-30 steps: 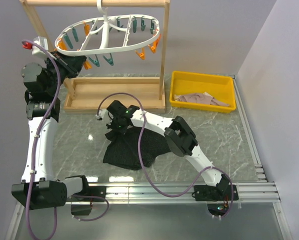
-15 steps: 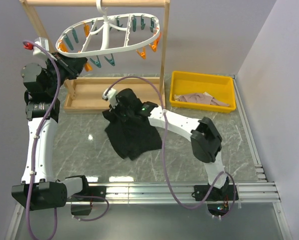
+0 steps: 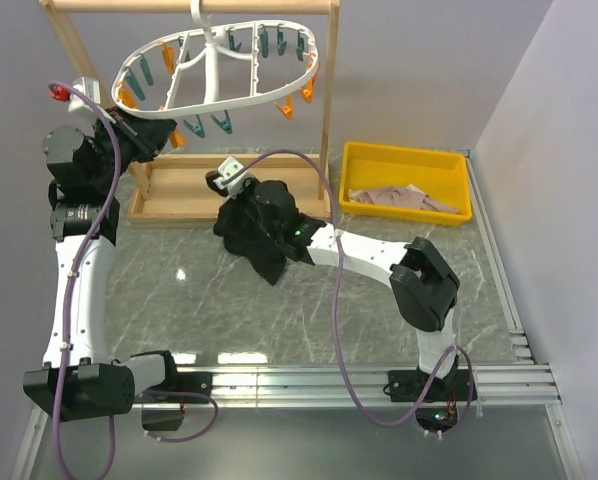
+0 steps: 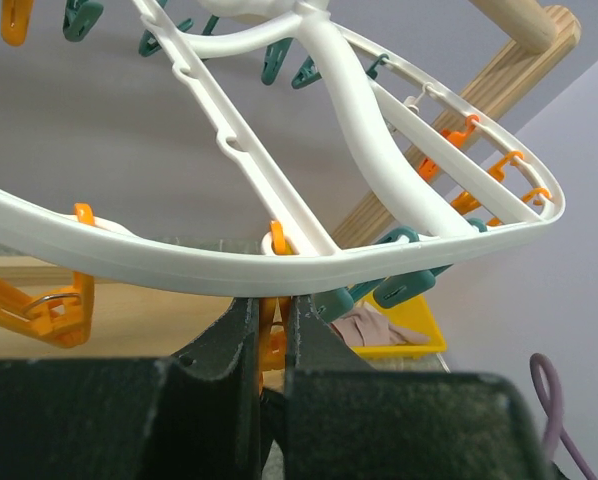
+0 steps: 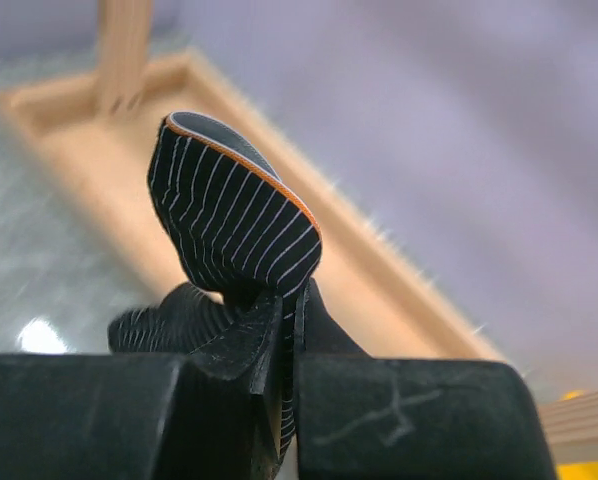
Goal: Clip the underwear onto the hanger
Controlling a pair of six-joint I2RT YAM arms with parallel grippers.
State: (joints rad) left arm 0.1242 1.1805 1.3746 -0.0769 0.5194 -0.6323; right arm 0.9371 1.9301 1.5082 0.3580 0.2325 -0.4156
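Observation:
The white oval hanger (image 3: 271, 97) hangs from the wooden frame, with orange and teal pegs round its rim. My left gripper (image 3: 151, 137) is at its near left rim, shut on an orange peg (image 4: 269, 335) just under the rim (image 4: 229, 268). My right gripper (image 3: 247, 198) is shut on the waistband of the black underwear (image 3: 266, 243) and holds it bunched above the table, below and right of the hanger. In the right wrist view the striped band with its orange edge (image 5: 234, 220) sticks up from between the fingers (image 5: 291, 300).
The wooden frame's right post (image 3: 329, 110) and its base tray (image 3: 179, 190) stand behind the underwear. A yellow bin (image 3: 457, 172) at the back right holds a pinkish-beige cloth (image 3: 399, 198). Walls close off the back and right.
My right gripper has lifted the underwear off the table and carried it back towards the frame; the cloth now hangs bunched. The left gripper stays on the peg; the hanger has tilted slightly.

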